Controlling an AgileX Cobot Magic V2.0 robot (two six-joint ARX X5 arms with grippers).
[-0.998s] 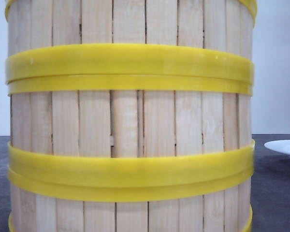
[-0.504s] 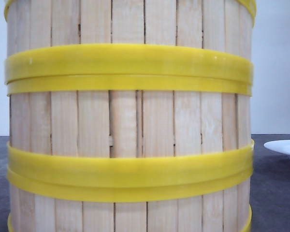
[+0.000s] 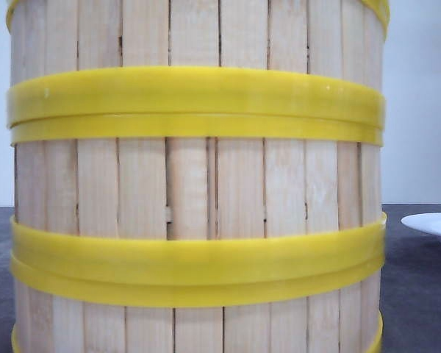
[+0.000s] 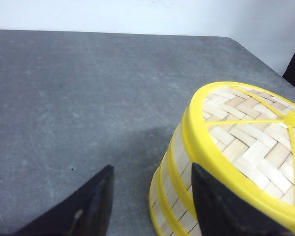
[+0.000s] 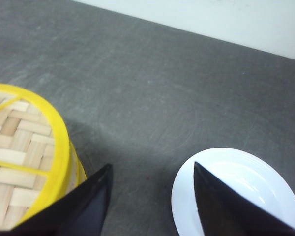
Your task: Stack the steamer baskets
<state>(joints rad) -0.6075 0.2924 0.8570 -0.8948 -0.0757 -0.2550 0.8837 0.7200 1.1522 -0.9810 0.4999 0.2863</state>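
You're looking at three steamer baskets (image 3: pixel 195 180) in the front view, counted by their tiers of slats. Two double yellow bands mark where the rims meet, which gives three tiers. The wrist views show only the stack's woven top and part of its side, so you can't confirm the count from there. You have one white plate (image 5: pixel 236 196) and one grey counter (image 4: pixel 88 88). There are two grippers, the left gripper (image 4: pixel 152 201) and the right gripper (image 5: pixel 152 201), each showing two black fingers.

My left hand (image 4: pixel 150 204) hangs above the counter (image 4: pixel 78 98), its two dark fingers (image 4: pixel 93 206) spread apart, gripping nothing. My right hand (image 5: pixel 151 201) does likewise, fingers (image 5: pixel 88 206) wide and empty.
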